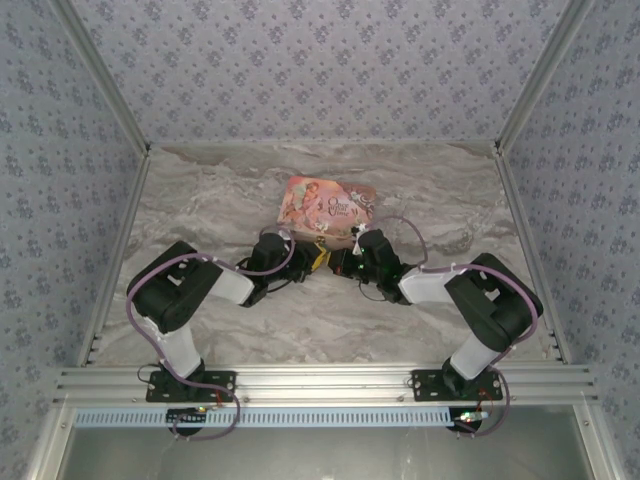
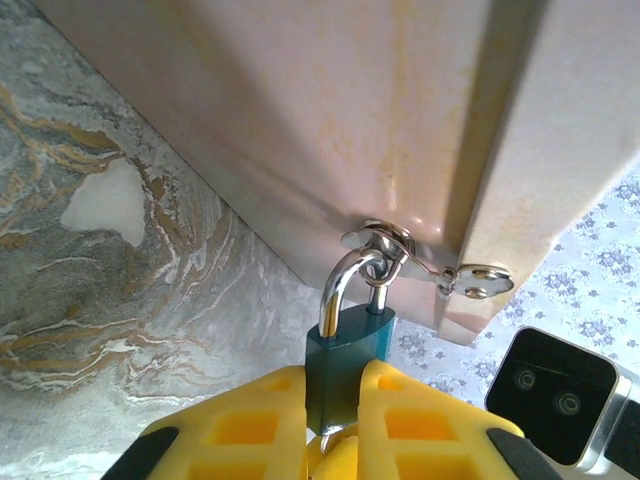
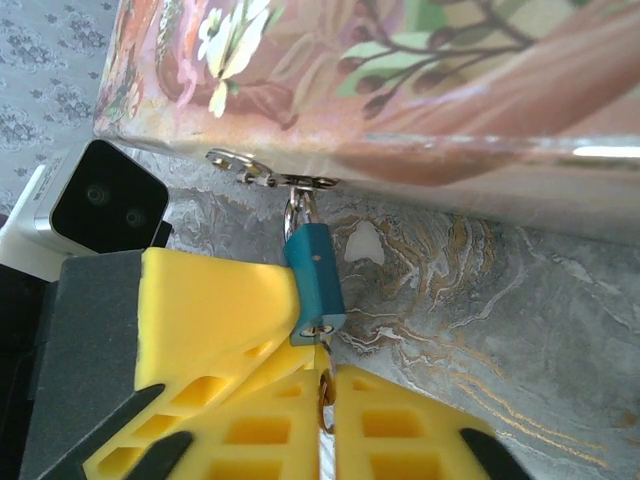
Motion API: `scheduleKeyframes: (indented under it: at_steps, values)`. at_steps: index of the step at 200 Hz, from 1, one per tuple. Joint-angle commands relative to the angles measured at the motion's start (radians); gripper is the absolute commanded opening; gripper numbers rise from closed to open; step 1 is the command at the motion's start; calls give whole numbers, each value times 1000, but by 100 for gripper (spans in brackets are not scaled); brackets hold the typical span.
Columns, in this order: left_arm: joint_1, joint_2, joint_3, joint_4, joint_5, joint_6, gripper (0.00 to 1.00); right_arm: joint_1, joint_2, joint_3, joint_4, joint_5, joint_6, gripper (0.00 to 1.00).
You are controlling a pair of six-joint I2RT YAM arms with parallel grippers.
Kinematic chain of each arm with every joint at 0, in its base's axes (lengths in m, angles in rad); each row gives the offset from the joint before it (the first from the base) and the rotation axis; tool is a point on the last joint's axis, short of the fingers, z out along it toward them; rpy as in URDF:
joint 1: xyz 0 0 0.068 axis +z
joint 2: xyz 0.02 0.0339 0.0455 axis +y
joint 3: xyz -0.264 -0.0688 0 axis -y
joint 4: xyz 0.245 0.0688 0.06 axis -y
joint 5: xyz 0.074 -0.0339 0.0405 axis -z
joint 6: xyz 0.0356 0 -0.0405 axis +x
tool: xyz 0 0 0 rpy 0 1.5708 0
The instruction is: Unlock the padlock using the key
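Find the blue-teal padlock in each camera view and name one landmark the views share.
Top external: centre, too small to make out, at the pink box's near edge.
Left wrist: padlock bottom centre.
Right wrist: padlock centre-left.
Shared landmark: the pink box.

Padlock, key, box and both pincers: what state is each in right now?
pink box: lid shut, hasp fastened
padlock: shackle closed, threaded through the hasp
key: at the padlock's base, insertion depth unclear
left pincer: shut on the padlock
right pincer: shut on the key
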Motion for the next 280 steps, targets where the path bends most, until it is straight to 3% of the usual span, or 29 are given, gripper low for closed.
scheduleKeyframes:
  at_steps: [1, 76, 113, 143, 166, 199, 236, 280]
  values:
    - [-7, -7, 21, -33, -35, 23, 13, 2, -47, -7, 8, -24, -14, 19]
    - [-3, -27, 32, -63, -42, 39, 13, 1, -163, -11, -196, 80, -234, 40]
    - [1, -42, 32, -79, -43, 44, 13, 30, -297, 11, -320, 180, -542, 54]
    - [0, -42, 38, -81, -40, 42, 13, 102, -393, 44, -403, 339, -836, 72]
    - [0, -42, 41, -84, -38, 40, 13, 137, -434, 40, -416, 470, -977, 87]
    - [1, -42, 44, -86, -35, 33, 13, 208, -456, -30, -325, 608, -1251, 97]
    - [0, -45, 47, -92, -35, 32, 13, 260, -350, -84, -204, 720, -1535, 98]
    - [0, -36, 49, -84, -31, 22, 13, 270, -144, -93, 22, 747, -1647, 86]
